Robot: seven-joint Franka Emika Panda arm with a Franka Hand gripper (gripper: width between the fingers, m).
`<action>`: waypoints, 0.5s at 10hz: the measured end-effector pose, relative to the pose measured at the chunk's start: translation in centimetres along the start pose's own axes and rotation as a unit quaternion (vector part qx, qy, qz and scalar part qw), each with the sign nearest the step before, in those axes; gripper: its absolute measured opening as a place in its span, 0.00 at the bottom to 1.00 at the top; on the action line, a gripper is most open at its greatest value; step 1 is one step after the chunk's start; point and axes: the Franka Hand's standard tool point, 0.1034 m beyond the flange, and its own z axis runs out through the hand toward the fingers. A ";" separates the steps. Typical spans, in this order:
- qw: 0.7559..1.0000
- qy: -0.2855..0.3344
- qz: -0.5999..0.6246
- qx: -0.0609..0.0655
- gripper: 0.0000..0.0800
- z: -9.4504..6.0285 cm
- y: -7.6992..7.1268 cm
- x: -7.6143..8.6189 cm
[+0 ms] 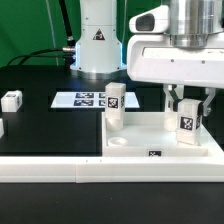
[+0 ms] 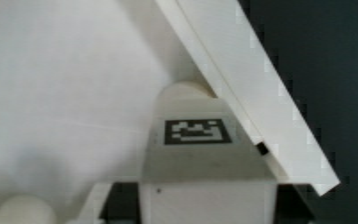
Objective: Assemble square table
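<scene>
Robotics lab, black bench, green backdrop, tagged marker board, robot base

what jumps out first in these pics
The gripper clasps a tagged leg over the slab's near corner, on the exterior view's right. A second leg stands upright at a far corner of the slab. A loose leg sits on the black table near the exterior view's left edge.
</scene>
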 end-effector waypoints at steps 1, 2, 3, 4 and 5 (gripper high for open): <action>0.998 0.001 0.064 -0.001 0.36 0.0 0.0 0.0; 0.993 0.002 0.116 -0.002 0.36 0.0 0.0 -0.1; 0.989 0.002 0.151 -0.003 0.36 0.0 -0.1 -0.2; 0.986 -0.001 0.168 0.000 0.36 0.0 0.0 0.0; 0.983 -0.004 0.183 0.003 0.36 0.0 0.1 0.0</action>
